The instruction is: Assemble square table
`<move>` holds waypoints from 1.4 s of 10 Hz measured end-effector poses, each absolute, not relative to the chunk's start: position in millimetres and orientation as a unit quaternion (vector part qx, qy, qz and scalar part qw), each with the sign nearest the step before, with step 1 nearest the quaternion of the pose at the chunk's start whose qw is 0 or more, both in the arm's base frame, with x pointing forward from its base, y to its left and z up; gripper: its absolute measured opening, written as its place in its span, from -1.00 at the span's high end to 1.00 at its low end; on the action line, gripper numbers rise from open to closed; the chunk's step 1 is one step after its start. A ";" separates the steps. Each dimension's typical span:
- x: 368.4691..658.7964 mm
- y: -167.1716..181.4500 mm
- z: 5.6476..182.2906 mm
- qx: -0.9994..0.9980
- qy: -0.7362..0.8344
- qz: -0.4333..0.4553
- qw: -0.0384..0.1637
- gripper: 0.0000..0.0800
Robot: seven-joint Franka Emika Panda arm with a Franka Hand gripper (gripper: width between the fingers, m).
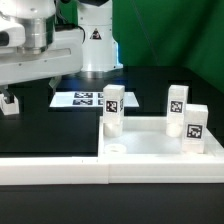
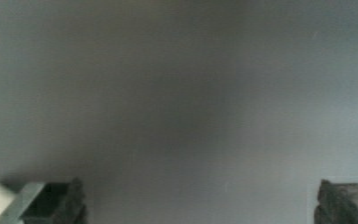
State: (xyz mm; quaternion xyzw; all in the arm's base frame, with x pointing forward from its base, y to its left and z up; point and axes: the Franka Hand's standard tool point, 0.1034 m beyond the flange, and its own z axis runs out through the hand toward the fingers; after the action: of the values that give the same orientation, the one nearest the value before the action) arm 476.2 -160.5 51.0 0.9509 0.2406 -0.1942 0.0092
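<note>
The white square table top [image 1: 150,142] lies at the exterior view's right, rim up. Three short white tagged legs stand upright on it: one at its back left corner [image 1: 113,108], one at the back right [image 1: 177,107], one nearer the front right [image 1: 195,126]. A round socket [image 1: 117,147] shows bare at the front left corner. My gripper [image 1: 9,101] hangs low at the exterior view's far left, well apart from the table. In the wrist view the gripper [image 2: 197,205] is open. Its two dark fingers [image 2: 44,205] stand far apart, with only blurred grey between them.
The marker board [image 1: 86,98] lies flat on the black table behind the table top. A long white border rail [image 1: 55,166] runs along the front edge. The arm's base [image 1: 96,40] stands at the back, and the arm stretches low over the left side.
</note>
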 end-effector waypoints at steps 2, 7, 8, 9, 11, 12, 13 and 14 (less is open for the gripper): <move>468.6 -173.9 52.0 0.932 0.265 -0.246 0.031 -0.62; 455.7 -178.9 48.0 0.904 0.255 -0.341 0.039 -0.62; 456.2 -179.7 47.8 0.905 0.255 -0.339 0.039 -0.62; 454.6 -181.8 46.8 0.905 0.253 -0.341 0.038 -0.62; 436.9 -207.4 39.7 0.909 0.207 -0.359 0.049 -0.62; 424.2 -212.8 38.3 0.913 0.146 -0.376 0.059 -0.62; 424.3 -212.6 37.7 0.912 0.150 -0.377 0.058 -0.62; 424.3 -212.2 37.6 0.912 0.151 -0.377 0.058 -0.62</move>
State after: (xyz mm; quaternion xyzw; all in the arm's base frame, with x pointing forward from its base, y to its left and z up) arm 424.3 -212.2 37.6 0.9120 0.1506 -0.3773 0.0578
